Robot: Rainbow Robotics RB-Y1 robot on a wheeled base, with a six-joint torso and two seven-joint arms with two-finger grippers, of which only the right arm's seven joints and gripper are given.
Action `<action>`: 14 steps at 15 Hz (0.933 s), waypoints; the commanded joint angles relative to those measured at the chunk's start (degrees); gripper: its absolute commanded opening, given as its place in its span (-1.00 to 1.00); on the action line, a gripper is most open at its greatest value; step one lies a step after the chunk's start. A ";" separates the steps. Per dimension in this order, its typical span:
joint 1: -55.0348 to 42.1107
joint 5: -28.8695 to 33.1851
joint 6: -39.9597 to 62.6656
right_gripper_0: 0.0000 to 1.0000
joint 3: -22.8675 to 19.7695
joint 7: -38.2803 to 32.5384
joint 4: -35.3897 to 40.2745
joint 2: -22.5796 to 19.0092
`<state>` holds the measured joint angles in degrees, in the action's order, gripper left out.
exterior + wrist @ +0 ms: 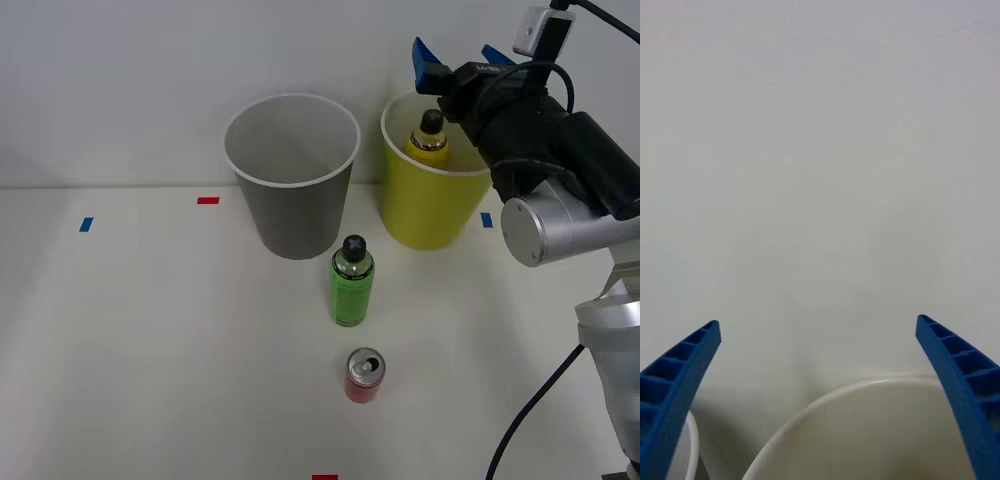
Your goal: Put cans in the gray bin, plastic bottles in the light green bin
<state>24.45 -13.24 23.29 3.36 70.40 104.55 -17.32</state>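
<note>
My right gripper (462,57) has its blue ribbed fingers (677,382) spread wide apart with nothing between them, and it sits in the upper right of the front frame, just above the back rim of the light green bin (432,205). From the wrist camera I see a pale bin rim (865,397) curving between the two fingers, with the plain wall behind it. Inside the light green bin, the yellow-labelled bottle (428,140) stands upright with its black cap showing above the rim. Immediately to that bin's left in the front frame is the gray bin (292,210), whose pale inside I can see. Below the gap between the two bins, toward the centre of the frame, the green-labelled bottle (351,282) stands upright on the white table (150,350). Just below it, near the lower centre, the red can (364,376) stands upright, its silver top and pull-tab facing up, apart from the bottle.
</note>
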 commanded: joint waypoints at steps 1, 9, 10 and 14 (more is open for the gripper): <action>-0.02 -0.47 -0.08 1.00 -0.02 -0.35 0.04 -0.53; -0.20 -2.14 -1.31 1.00 0.07 -0.79 0.04 -1.32; -0.20 -2.32 -1.31 1.00 0.07 -0.79 0.04 -1.32; -0.20 -2.93 -1.40 1.00 0.07 -0.44 0.04 -1.32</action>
<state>24.26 -16.00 21.92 3.36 69.83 104.58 -18.63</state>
